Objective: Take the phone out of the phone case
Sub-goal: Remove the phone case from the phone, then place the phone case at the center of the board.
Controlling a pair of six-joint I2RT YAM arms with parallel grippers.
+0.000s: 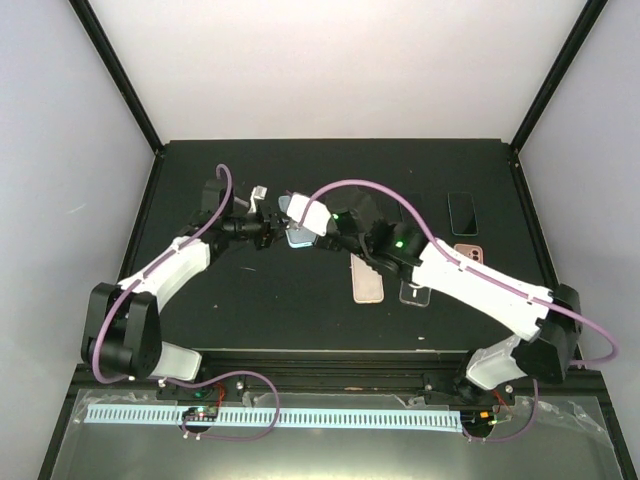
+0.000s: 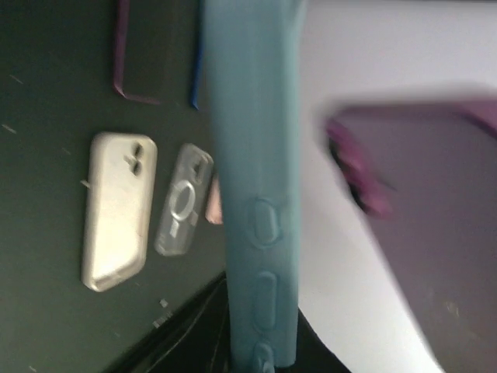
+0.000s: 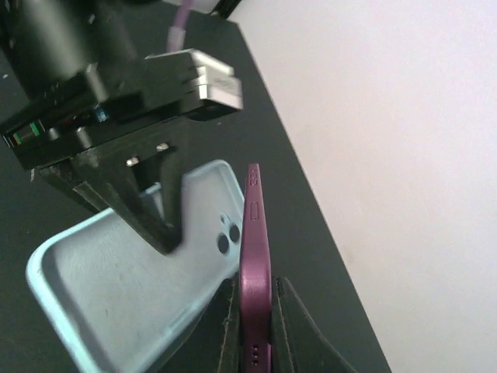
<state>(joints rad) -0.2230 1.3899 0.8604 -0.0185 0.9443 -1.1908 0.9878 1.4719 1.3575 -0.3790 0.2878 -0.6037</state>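
**Near edge.** The arm bases (image 1: pixel 130 340) stand back from the work. Bare table (image 1: pixel 250 320) lies between them and the grippers.

**Mid-table, right.** A pale case (image 2: pixel 116 210) and a clear case (image 2: pixel 184 200) lie flat, side by side, well apart from the held items.

**Centre, off the table.** The right gripper (image 3: pixel 254 315) is clamped narrow on the phone (image 3: pixel 255 225), which it holds edge-on near one end. The left gripper (image 1: pixel 270 228) pinches one wall of the case (image 3: pixel 116 295), with one finger inside the shell. The shell looks empty and its camera hole is open. The phone stands just beside the rim; whether the two touch cannot be told.

**Assessment.** The extraction appears all but done. To finish cleanly, draw the phone straight away from the rim without twisting. Grip the case firmly, so the soft wall does not follow.

**Room.** Open table lies to the left and beyond the grippers, toward the far edge. The back wall (image 1: pixel 330 70) rises just past that edge. Lowering the phone to the right risks landing it on the two loose cases.
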